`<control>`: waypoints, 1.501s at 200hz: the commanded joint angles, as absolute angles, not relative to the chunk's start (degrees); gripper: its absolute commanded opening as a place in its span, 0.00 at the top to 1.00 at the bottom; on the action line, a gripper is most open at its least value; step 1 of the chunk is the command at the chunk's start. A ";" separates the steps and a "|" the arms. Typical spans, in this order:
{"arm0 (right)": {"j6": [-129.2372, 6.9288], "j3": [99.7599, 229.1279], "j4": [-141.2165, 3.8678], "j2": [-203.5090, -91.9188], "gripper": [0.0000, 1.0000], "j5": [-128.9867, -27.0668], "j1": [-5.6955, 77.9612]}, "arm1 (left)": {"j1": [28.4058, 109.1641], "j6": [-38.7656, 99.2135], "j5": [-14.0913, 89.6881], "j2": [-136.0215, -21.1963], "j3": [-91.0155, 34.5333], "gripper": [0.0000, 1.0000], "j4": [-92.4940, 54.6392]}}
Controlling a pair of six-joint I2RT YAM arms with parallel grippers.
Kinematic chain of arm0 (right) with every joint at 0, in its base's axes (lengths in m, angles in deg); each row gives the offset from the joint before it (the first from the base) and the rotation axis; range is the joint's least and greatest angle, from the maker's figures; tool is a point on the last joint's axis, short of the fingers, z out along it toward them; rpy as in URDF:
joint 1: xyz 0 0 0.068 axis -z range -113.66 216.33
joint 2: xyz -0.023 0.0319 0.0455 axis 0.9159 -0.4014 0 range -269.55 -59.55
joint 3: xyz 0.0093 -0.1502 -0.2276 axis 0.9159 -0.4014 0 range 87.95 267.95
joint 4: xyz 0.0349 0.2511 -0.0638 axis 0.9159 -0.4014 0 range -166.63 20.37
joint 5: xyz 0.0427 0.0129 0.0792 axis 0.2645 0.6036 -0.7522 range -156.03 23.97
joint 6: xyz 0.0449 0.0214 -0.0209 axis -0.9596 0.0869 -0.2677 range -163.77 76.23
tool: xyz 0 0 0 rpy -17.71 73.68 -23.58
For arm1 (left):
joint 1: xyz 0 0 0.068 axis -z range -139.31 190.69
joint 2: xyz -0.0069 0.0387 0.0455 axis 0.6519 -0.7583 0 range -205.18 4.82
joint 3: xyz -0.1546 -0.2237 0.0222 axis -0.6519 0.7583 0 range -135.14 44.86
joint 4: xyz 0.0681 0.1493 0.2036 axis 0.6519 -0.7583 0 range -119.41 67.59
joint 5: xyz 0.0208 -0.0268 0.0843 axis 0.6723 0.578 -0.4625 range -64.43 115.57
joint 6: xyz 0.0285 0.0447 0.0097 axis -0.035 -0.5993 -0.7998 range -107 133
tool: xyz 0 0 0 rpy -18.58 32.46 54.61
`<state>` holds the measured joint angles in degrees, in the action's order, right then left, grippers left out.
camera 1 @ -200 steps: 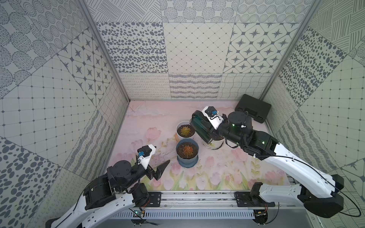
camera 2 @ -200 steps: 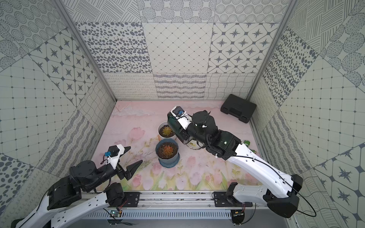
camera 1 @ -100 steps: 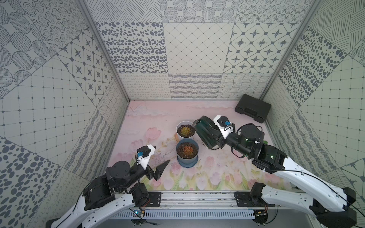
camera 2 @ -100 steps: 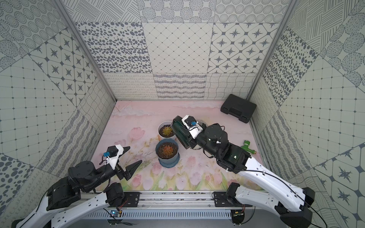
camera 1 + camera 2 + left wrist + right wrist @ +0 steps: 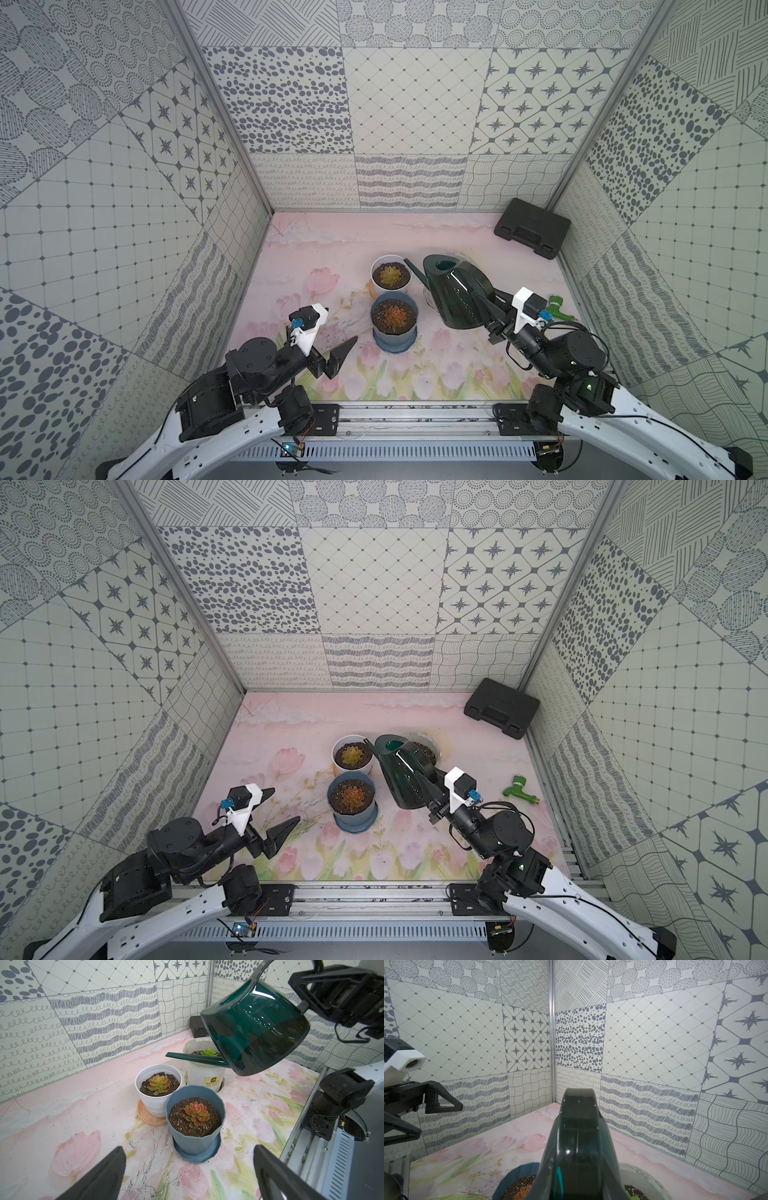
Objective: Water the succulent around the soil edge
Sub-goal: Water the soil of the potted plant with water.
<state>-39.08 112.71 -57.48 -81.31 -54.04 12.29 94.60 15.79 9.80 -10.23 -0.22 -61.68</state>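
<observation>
**Can up, spout out over the pots!**

The red-orange succulent (image 5: 195,1114) sits in the blue pot (image 5: 193,1142), mid-bench. Just behind it is a yellow-green succulent (image 5: 159,1084) in a white pot (image 5: 154,1103), then a green succulent (image 5: 208,1052) in a pale tub (image 5: 204,1076). The watering can (image 5: 457,295) hangs tilted by that tub, spout toward the white pot. The right pincer (image 5: 490,316) is clamped on its handle. The left pincer (image 5: 284,805) is spread wide, holding nothing. The pink tulip-painted bench (image 5: 316,249) is scuffed, with patterned grey tile walls (image 5: 415,116) around it. There's a black case (image 5: 532,227) in the far corner and a green tap (image 5: 519,791) near the side.
</observation>
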 commanded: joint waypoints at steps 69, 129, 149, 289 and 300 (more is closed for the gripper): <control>-41.86 118.19 -60.57 -73.55 1.00 -54.33 12.10 | 94.58 14.54 6.72 -11.93 0.38 0.01 -60.91; -48.96 128.50 -81.05 -69.66 1.00 -60.35 12.10 | 94.58 14.36 6.32 -11.53 0.32 0.02 -60.97; -52.40 128.54 -83.52 -70.67 1.00 -63.24 12.11 | 94.56 14.40 6.41 -11.52 0.33 0.02 -61.07; -55.50 129.01 -78.91 -83.51 1.00 -65.85 12.06 | 94.55 14.43 6.76 -10.73 0.34 0.02 -61.19; -54.91 130.37 -79.29 -84.55 1.00 -65.81 12.10 | 94.57 14.41 6.85 -10.69 0.32 0.01 -61.17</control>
<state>-55.74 126.24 -83.56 -83.06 -65.23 12.29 94.60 15.77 6.98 -11.12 0.24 -61.68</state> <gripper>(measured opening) 0.280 0.987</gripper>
